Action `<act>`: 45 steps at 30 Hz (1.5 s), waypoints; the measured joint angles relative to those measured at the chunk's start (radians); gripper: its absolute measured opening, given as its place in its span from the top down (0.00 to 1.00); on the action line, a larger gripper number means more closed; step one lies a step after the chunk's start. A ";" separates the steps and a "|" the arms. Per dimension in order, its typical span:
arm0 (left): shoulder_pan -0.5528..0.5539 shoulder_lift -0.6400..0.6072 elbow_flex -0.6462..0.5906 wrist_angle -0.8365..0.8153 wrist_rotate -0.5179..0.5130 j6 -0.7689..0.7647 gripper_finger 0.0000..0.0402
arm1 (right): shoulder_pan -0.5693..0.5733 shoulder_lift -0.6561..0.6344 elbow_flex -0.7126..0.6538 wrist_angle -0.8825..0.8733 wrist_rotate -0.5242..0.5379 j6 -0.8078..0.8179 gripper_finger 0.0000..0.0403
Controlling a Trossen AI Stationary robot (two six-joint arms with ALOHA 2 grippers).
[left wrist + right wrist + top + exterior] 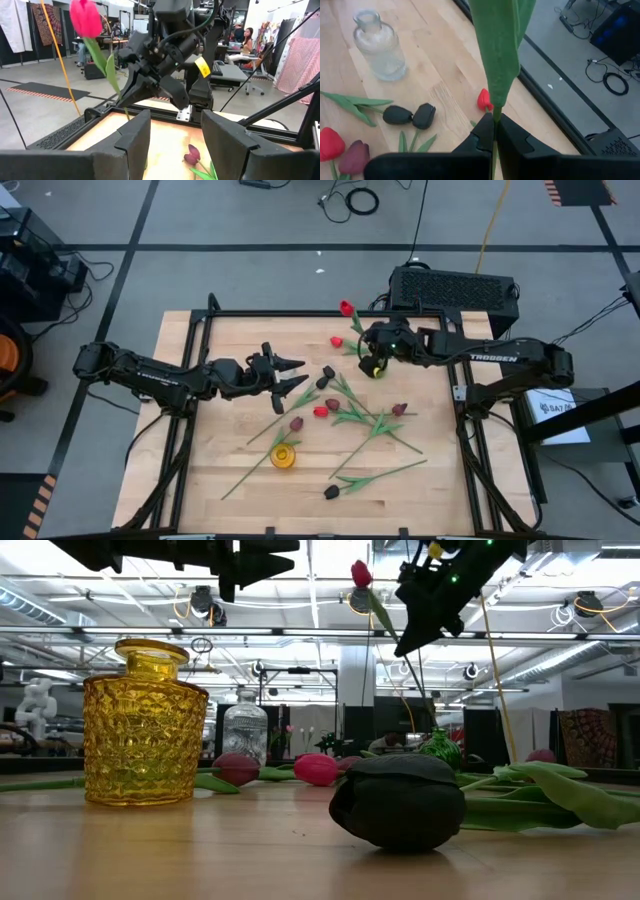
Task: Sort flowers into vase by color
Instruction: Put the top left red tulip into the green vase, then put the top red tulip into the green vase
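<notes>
My right gripper [494,122] hangs in the air over the table's far right part, shut on a red tulip [346,308] whose head [86,17] stands high. My left gripper [290,372] is open, off the table near the middle, touching nothing, its fingers pointing at the right gripper. Several other tulips lie flat on the wood: red heads [321,411] [337,341], maroon ones [296,423] [399,409], black ones [327,373] [398,798]. A yellow vase [283,457], a clear glass vase [380,45] and a green vase [440,747] stand on the table. My right gripper pinches the red tulip's green stem [493,116] between its two fingers, just under the long leaf [500,45]. The fingers lie across the stem. The tulip is lifted clear of the table and stands tilted, head [361,573] above the gripper.
The wooden table [200,470] is ringed by a black frame. A black case [455,288] sits beyond the far edge. Loose stems and leaves [375,425] cover the middle and near right; bare wood lies at the near left. People sit in the room beyond.
</notes>
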 joint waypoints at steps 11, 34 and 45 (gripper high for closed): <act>0.000 0.000 0.000 -0.003 0.000 0.000 0.55 | 0.000 0.015 0.000 -0.045 0.031 0.063 0.89; -0.008 0.000 0.000 -0.052 0.001 -0.001 0.55 | 0.010 -0.223 -0.010 -0.459 0.009 0.090 0.51; -0.015 0.000 0.000 -0.049 0.003 0.003 0.55 | -0.023 -0.281 -0.274 -0.307 -0.009 0.034 0.51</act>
